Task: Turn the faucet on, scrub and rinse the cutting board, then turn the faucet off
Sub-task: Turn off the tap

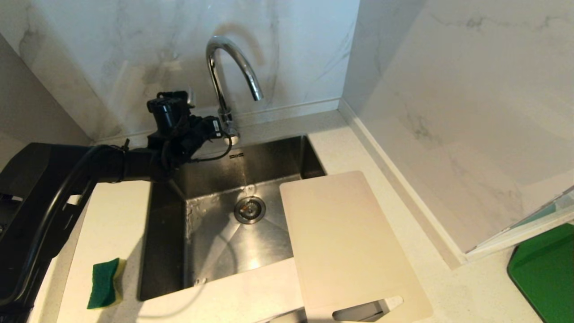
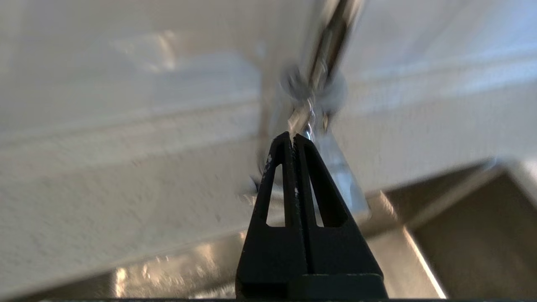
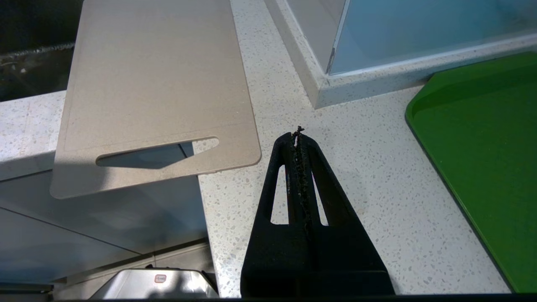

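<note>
The cutting board lies flat on the counter at the right side of the sink, its left edge overhanging the basin and its end with the handle slot sticking out past the counter's front edge. The sink is a steel basin with a round drain in its floor, and no water falls toward that drain. A green tray lies on the counter to the far right, well apart from the board. The faucet rises behind the sink at the wall, its arched spout curving out over the basin. The left pincer is at the faucet's base, its fingers pressed closed, with the tips right at the small side lever; whether they touch it is too blurred to tell. The right pincer hovers above the counter between the board and the tray, also closed and empty. A green and yellow sponge lies on the counter left of the sink.
</note>
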